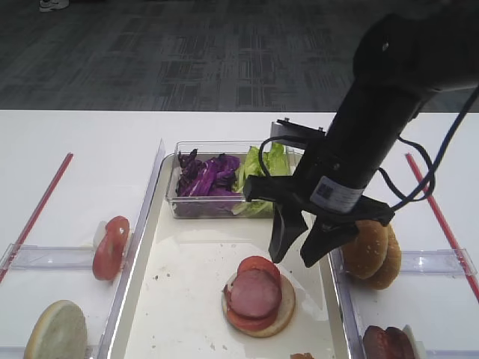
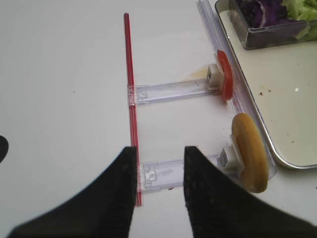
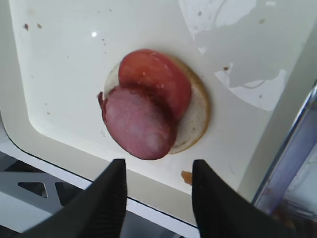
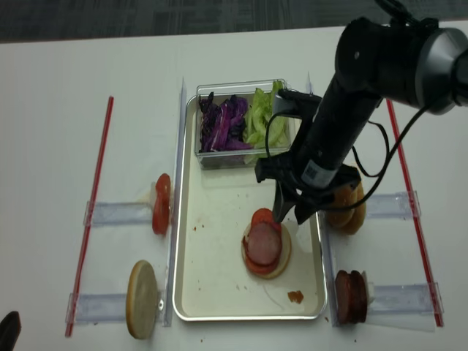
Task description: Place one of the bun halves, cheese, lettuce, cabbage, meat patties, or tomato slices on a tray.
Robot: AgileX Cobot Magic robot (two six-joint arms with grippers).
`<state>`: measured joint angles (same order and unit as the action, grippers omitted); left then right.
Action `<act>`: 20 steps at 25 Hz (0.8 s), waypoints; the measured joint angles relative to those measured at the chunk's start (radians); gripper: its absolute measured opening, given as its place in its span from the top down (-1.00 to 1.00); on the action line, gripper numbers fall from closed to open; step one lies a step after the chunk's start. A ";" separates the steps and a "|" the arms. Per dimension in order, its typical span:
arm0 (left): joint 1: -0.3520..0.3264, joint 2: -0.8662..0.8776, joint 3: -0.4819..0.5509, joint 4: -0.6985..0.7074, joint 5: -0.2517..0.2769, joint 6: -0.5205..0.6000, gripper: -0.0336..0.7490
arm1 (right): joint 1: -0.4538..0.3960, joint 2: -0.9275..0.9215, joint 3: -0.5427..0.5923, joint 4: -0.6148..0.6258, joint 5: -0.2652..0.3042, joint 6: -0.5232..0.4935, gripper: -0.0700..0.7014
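On the cream-white tray (image 1: pixel 187 254) lies a flat bun half (image 3: pixel 195 116) with a tomato slice (image 3: pixel 156 79) and a meat patty (image 3: pixel 138 124) stacked on it. My right gripper (image 1: pixel 292 260) hangs open and empty just above and behind this stack (image 4: pixel 265 248); in its wrist view the right gripper (image 3: pixel 157 166) is over the tray's near wall. My left gripper (image 2: pixel 159 151) is open over a clear rack on the table, holding nothing. Cabbage (image 1: pixel 206 178) and lettuce (image 1: pixel 262 168) fill a clear tub. No cheese shows clearly.
Left of the tray, racks hold tomato slices (image 1: pixel 111 247) and a pale bun half (image 1: pixel 56 333). Right of it stand golden bun halves (image 1: pixel 370 250) and meat patties (image 1: pixel 389 344). Red strips (image 1: pixel 45 198) line both table sides. An orange smear (image 4: pixel 295 296) marks the tray.
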<state>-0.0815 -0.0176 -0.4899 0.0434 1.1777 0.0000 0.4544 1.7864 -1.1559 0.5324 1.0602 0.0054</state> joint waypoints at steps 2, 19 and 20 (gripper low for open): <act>0.000 0.000 0.000 0.000 0.000 0.000 0.34 | 0.000 0.000 -0.031 -0.022 0.028 0.017 -0.06; 0.000 0.000 0.000 0.000 0.000 0.000 0.34 | 0.000 -0.030 -0.253 -0.277 0.160 0.174 -0.06; 0.000 0.000 0.000 0.000 0.000 0.000 0.34 | 0.000 -0.030 -0.253 -0.276 0.160 0.176 -0.06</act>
<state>-0.0815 -0.0176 -0.4899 0.0434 1.1777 0.0000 0.4544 1.7560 -1.4088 0.2562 1.2200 0.1811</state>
